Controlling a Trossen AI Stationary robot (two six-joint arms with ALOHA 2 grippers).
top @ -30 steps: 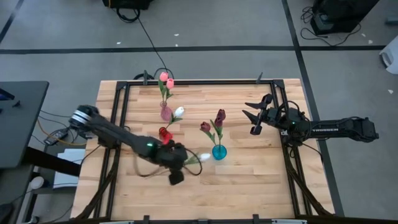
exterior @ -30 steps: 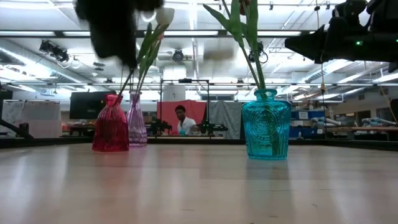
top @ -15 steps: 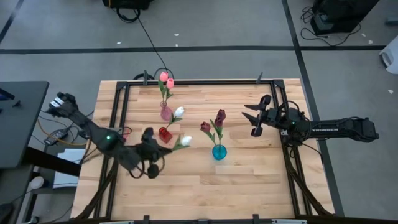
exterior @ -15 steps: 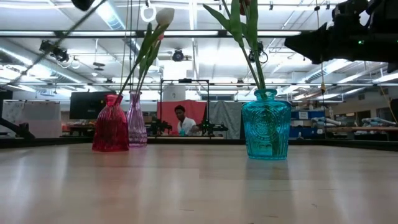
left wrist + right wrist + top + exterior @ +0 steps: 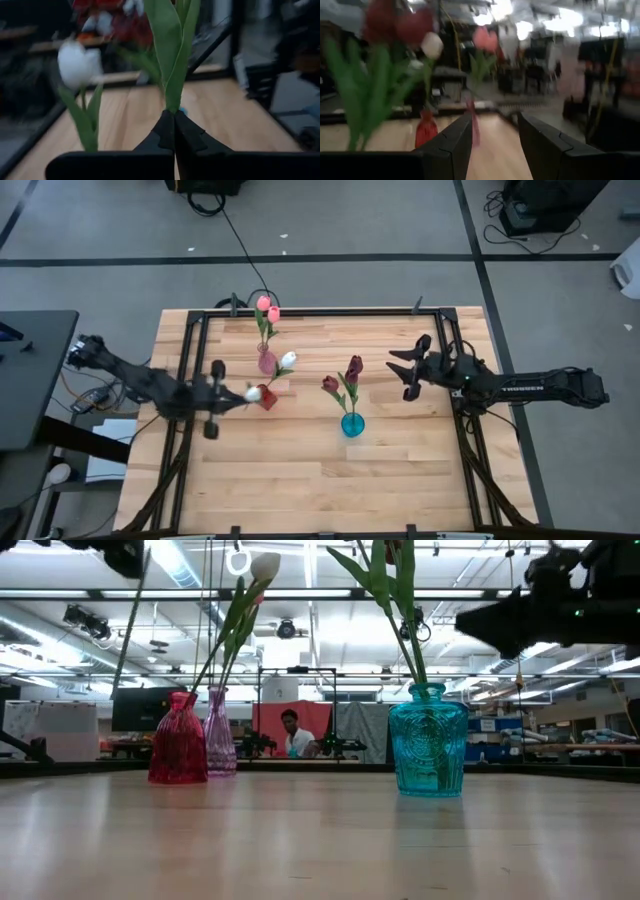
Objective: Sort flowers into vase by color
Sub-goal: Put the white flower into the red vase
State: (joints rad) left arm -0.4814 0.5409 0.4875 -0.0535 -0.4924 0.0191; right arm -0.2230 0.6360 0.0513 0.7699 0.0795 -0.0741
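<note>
White tulip [image 5: 254,393] sits at your left gripper [image 5: 213,399], left of centre in the high view, its stem clenched between the fingers [image 5: 165,132]. Your right gripper [image 5: 407,370] hangs released, centre-right. Teal vase [image 5: 352,424] holds maroon tulips [image 5: 353,366].

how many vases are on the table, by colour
red vase: 1
purple vase: 1
teal vase: 1
total: 3
</note>
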